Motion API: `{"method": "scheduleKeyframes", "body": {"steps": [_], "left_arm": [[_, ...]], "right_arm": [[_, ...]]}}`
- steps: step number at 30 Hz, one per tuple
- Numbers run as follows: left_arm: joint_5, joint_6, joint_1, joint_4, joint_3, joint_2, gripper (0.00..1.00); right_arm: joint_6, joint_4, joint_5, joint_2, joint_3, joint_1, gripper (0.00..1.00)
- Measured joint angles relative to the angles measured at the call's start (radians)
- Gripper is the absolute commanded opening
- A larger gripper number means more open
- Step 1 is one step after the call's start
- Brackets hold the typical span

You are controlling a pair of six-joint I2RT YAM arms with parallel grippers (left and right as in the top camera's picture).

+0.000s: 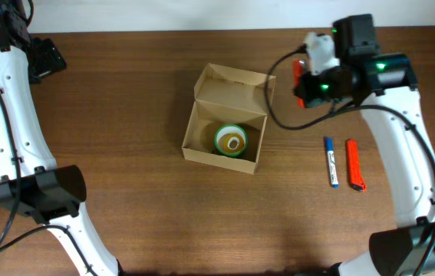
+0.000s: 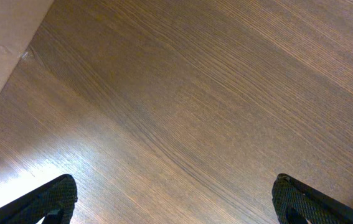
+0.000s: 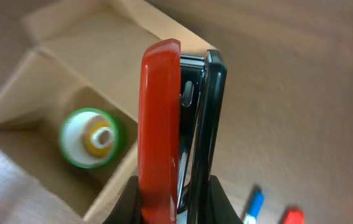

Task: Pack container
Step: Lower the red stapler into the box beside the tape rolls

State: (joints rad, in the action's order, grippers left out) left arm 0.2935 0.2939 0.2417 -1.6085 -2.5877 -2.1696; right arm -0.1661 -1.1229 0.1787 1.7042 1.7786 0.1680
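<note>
The container [image 1: 202, 149] is a tan cardboard box in the middle of the table, with its flap lid open toward the back. Inside lies a green and white tape roll with a yellow roll in its middle [image 1: 231, 139]; the roll also shows in the right wrist view [image 3: 92, 138]. My right gripper [image 1: 301, 83] is shut on a red and black stapler [image 3: 160, 124] and holds it in the air just right of the box [image 3: 51, 68]. My left gripper [image 2: 176, 205] is open and empty over bare wood at the far left back [image 1: 44, 57].
A blue pen [image 1: 330, 161] and a red utility knife lie side by side on the table to the right of the box. They also show blurred in the right wrist view, the blue pen [image 3: 255, 202] left of the red knife [image 3: 292, 216].
</note>
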Motion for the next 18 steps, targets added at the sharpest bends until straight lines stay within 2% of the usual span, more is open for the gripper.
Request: {"method": "scheduleKeyframes", "body": {"steps": [4, 7, 11, 18], "left_arm": [[0.0, 0.0, 0.0, 0.0, 0.0, 0.0, 1.0], [0.0, 0.0, 0.0, 0.0, 0.0, 0.0, 0.99], [0.0, 0.0, 0.0, 0.0, 0.0, 0.0, 1.0], [0.0, 0.0, 0.0, 0.0, 0.0, 0.0, 1.0]], "right_arm": [[-0.066, 0.014, -0.03, 0.008, 0.01, 0.159, 0.04], [-0.096, 0.003, -0.058, 0.074, 0.013, 0.225, 0.04], [-0.124, -0.004, -0.074, 0.201, 0.013, 0.27, 0.04], [-0.208, -0.024, -0.079, 0.295, 0.013, 0.337, 0.03]]}}
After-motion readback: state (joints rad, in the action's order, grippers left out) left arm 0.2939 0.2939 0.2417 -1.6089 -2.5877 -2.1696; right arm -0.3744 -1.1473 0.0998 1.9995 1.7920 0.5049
